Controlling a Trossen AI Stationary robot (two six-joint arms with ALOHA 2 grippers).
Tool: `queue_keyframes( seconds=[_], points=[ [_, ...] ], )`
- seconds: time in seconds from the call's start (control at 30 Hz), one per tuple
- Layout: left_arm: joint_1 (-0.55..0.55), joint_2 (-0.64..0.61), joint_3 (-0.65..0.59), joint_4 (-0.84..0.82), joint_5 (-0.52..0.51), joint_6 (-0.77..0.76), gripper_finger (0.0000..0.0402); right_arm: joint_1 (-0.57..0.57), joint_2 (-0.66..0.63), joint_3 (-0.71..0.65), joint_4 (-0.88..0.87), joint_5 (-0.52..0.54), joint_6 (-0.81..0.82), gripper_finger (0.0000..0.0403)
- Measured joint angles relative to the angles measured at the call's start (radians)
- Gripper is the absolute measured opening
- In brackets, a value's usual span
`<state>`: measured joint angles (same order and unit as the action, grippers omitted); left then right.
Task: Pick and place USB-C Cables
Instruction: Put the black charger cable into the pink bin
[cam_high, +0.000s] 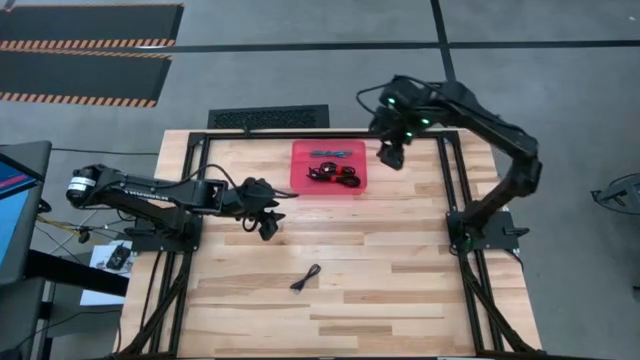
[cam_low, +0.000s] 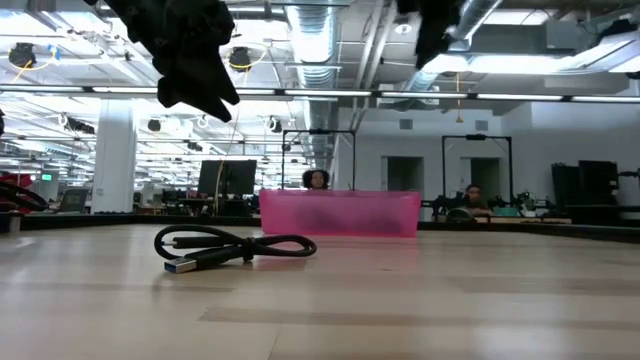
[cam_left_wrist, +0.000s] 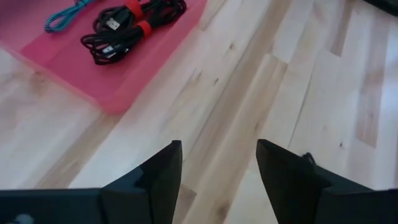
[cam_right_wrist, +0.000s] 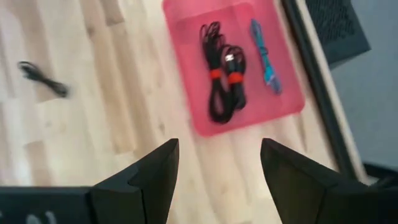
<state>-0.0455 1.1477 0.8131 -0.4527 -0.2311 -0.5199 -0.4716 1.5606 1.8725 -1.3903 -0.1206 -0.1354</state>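
A translucent red tray (cam_high: 330, 167) lies at the table's far middle. In it lie a light blue cable (cam_right_wrist: 263, 55) and two black cable bundles, each with a red tie. One black cable (cam_high: 306, 278) lies loose on the wood nearer the front; it also shows in the low view (cam_low: 232, 247). My left gripper (cam_high: 268, 222) is open and empty above the table, near-left of the tray. My right gripper (cam_high: 390, 155) is open and empty, raised just right of the tray.
A black frame (cam_high: 200, 150) runs around the table's edges. A dark grille (cam_high: 268, 117) lies beyond the far edge. A monitor (cam_high: 15, 200) stands off the table's left. People sit far back in the room (cam_low: 316, 180).
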Motion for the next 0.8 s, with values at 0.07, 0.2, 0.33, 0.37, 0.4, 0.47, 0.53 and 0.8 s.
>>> queue_keyframes(
  seconds=[0.07, 0.2, 0.33, 0.37, 0.4, 0.47, 0.53, 0.8],
  points=[
    [-0.010, 0.000, 0.000, 0.002, -0.006, -0.009, 0.0193, 0.032, -0.043, 0.000, -0.025, 0.006, 0.067, 0.0249],
    [-0.025, 0.011, 0.000, 0.005, -0.009, -0.009, 0.0193, 0.114, -0.129, 0.000, -0.069, 0.028, 0.213, 0.0249],
    [-0.040, 0.054, 0.000, 0.014, 0.014, -0.024, 0.0193, 0.244, -0.206, 0.000, -0.086, 0.122, 0.386, 0.0249],
    [-0.046, 0.071, 0.000, 0.017, 0.020, -0.025, 0.0193, 0.280, -0.220, 0.000, -0.094, 0.144, 0.423, 0.0249],
    [-0.055, 0.088, 0.000, 0.035, 0.026, -0.024, 0.0193, 0.318, -0.234, 0.000, -0.101, 0.169, 0.461, 0.0249],
    [-0.080, 0.125, 0.000, 0.083, 0.027, -0.015, 0.0193, 0.395, -0.255, 0.000, -0.109, 0.235, 0.540, 0.0249],
    [-0.106, 0.173, 0.000, 0.129, 0.009, -0.008, 0.0193, 0.475, -0.270, 0.000, -0.119, 0.318, 0.625, 0.0249],
    [-0.194, 0.382, 0.006, 0.275, -0.028, -0.069, 0.0194, 0.773, -0.243, -0.001, -0.184, 0.576, 0.910, 0.0249]
  ],
)
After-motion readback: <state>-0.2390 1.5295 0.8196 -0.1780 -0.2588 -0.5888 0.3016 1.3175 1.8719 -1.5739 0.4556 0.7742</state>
